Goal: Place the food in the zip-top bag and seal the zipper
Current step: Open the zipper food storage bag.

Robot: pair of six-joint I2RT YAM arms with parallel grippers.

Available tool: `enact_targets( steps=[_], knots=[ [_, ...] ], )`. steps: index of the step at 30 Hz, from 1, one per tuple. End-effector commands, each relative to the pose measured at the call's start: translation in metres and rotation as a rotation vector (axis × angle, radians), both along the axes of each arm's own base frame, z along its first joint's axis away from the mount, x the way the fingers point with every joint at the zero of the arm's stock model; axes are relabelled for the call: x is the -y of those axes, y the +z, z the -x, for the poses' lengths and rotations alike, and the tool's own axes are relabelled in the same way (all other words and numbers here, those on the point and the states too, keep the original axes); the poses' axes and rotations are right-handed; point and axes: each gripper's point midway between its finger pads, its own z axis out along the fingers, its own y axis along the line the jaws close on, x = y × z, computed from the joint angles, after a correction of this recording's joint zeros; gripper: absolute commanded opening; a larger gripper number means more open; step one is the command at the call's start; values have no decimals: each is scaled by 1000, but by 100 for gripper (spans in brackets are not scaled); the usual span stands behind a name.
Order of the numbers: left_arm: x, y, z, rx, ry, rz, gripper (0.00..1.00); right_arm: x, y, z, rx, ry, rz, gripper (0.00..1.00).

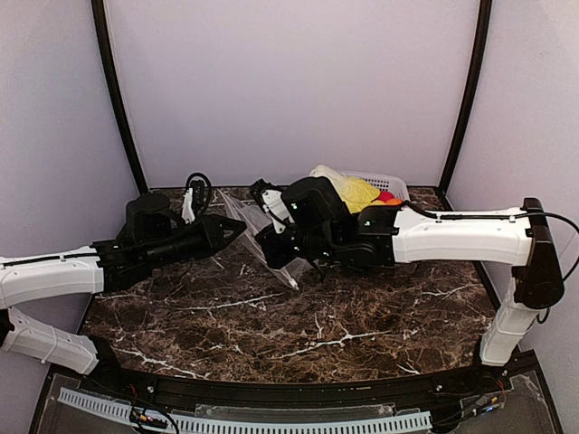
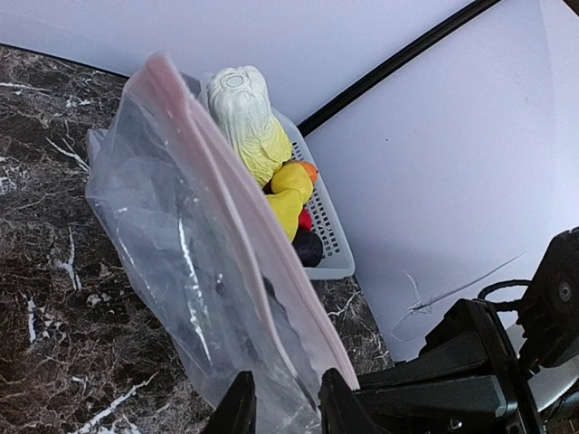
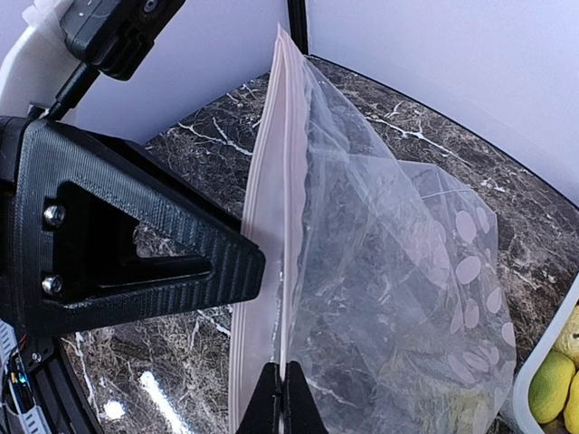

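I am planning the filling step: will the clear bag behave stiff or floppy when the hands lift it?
Probably floppy: the zip-top bag creases and sags between the right hand and left hand. Likely light: it looks empty, with the food lying in the basket. Its glossy film may slip.

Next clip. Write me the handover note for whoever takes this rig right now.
Left claw: open around the mouth edge of the zip-top bag.
Right claw: shut on the zipper, facing the left one; the bag hangs between them.
Food: in the white basket behind the bag; none visible in the bag.
Done: bag lifted by the right claw only.
Left: open the mouth, load the food, seal the zipper.
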Motion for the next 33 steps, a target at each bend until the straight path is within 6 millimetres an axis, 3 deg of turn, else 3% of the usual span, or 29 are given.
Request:
enact_targets(
  steps=[1,16,20,25,26,27,28,29,30,31,32,33],
  knots=[
    [-3,-18,1,-22,10,-44,21,-9,8,2,28,4,-8,0],
    [-16,-31,-6,-43,44,-56,1,-1,-2,-6,47,-78,47,0],
    [-27,-28,-6,-37,38,-69,1,7,6,-11,35,-127,38,0],
    [-55,-31,-6,-16,41,-197,1,29,7,-32,46,-242,62,0],
    [-60,-20,-7,11,47,-203,1,33,8,-37,40,-263,60,0],
    [-64,-23,-4,17,33,-253,1,37,10,-41,33,-280,56,0],
    [-67,-10,-5,47,34,-260,1,40,13,-46,27,-293,44,0],
    [-70,-12,-2,57,15,-313,1,43,16,-49,23,-306,32,0],
    [-71,4,-3,92,14,-318,1,45,21,-52,23,-317,19,0],
    [-73,4,0,105,-9,-371,1,46,25,-54,24,-324,6,0],
    [-72,23,-2,142,-12,-373,1,48,30,-57,26,-330,-9,0],
    [-73,23,1,154,-37,-416,1,48,34,-58,27,-333,-21,0]
  ],
)
